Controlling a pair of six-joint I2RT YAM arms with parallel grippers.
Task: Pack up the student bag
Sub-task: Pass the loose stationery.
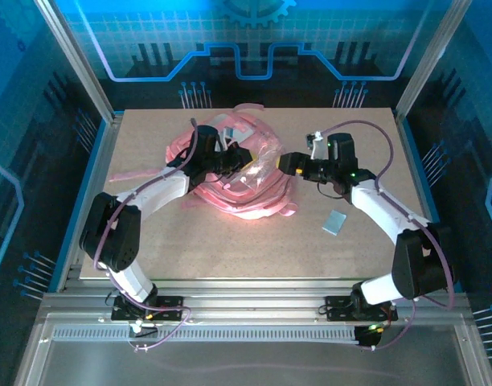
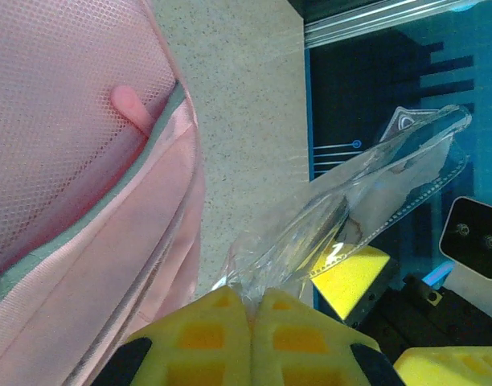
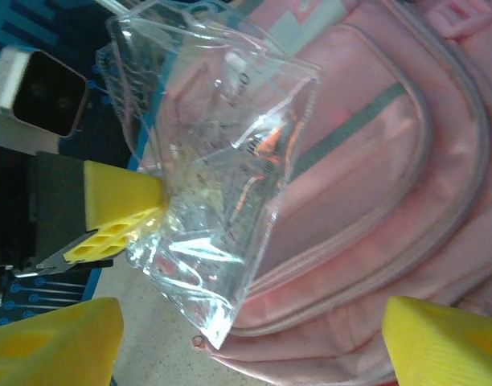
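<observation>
Left gripper [image 2: 250, 310] had its yellow pads pinched together on the corner of a clear plastic pouch [image 2: 350, 201], holding it up by the student bag [image 1: 230, 189], which lay mid-table [image 1: 230, 249]. Right gripper [image 3: 246, 346] was wide apart and empty, facing the pouch.

Seen from my remote station: a speckled beige tabletop [image 1: 254, 249] inside an enclosure of aluminium posts [image 1: 77, 60], its blue back wall [image 1: 149, 32] printed with a grid and gear motif [image 1: 258, 8], slotted aluminium rails [image 1: 254, 301] along the near edge.
</observation>
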